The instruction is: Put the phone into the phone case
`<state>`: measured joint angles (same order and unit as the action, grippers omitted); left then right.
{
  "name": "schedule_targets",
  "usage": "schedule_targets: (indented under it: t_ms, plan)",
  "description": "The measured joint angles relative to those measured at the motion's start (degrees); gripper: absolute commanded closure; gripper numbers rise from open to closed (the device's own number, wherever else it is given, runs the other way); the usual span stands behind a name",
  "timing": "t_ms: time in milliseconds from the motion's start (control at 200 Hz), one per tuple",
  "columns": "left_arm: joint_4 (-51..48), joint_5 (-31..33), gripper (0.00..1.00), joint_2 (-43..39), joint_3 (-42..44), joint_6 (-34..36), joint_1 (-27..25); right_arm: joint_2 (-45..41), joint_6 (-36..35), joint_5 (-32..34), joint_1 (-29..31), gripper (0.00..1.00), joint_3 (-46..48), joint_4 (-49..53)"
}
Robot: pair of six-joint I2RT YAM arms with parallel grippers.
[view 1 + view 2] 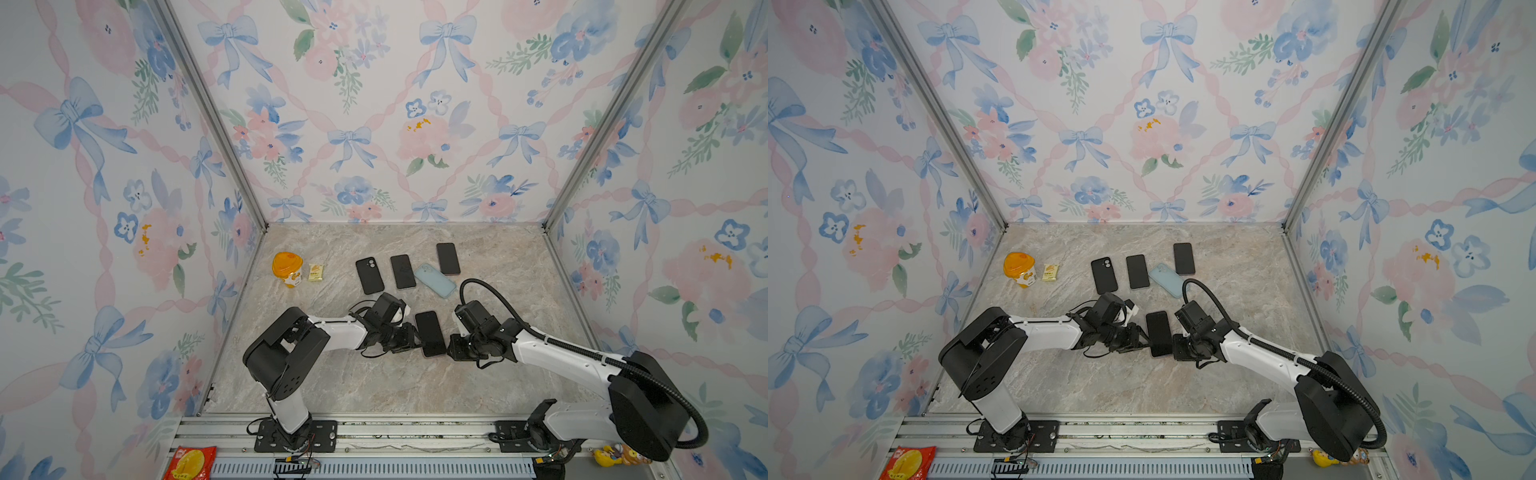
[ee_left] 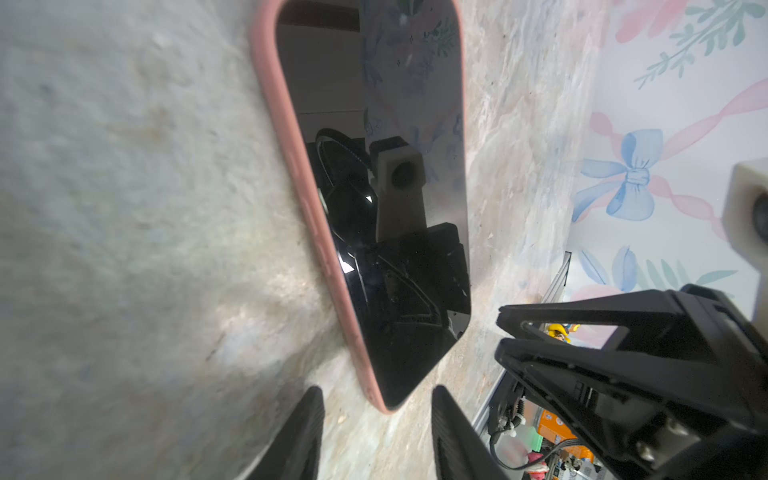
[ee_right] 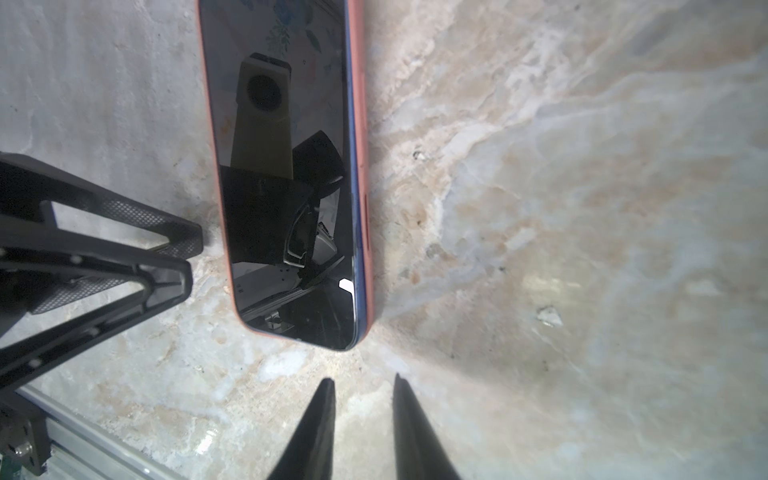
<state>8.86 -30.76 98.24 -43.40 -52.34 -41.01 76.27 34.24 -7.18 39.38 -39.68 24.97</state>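
**Phone in its case, one side left to press home**

The phone [image 1: 430,334] lies screen up on the table [image 1: 374,386] inside the pink case [image 2: 299,174], between the two hands. The left hand [image 1: 417,341] is released, its fingers straddling one near corner without pinching it. The right hand [image 3: 363,377] is released and empty, just short of the other corner. In the right wrist view the phone's blue edge shows beside the case rim, so seating looks unfinished. The next move probably calls for pressing that side down while the other hand steadies the case.
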Motion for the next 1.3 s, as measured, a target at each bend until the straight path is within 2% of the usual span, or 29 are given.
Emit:
schedule_targets:
  t_ms: [275, 515, 725, 1300]
  plan:
    - [5.3, 0.3, 0.58, -1.0, 2.7, -6.1, -0.3, 0.0, -2.4, -1.7, -1.5, 0.73, 0.0, -3.6]
    - [7.3, 0.5, 0.56, -0.5, 2.7, -8.4, -1.7, 1.3, -2.8, -3.8, -3.3, 0.75, 1.3, -7.0]
    - [8.0, 0.5, 0.54, 1.5, 2.6, -8.4, -2.1, 4.8, -2.8, -5.3, -3.4, 0.78, 1.6, -8.8]
    - [8.2, 0.3, 0.63, 4.0, 0.2, -6.9, -2.1, 5.2, -2.6, -7.7, -4.1, 0.8, 3.1, -11.7]
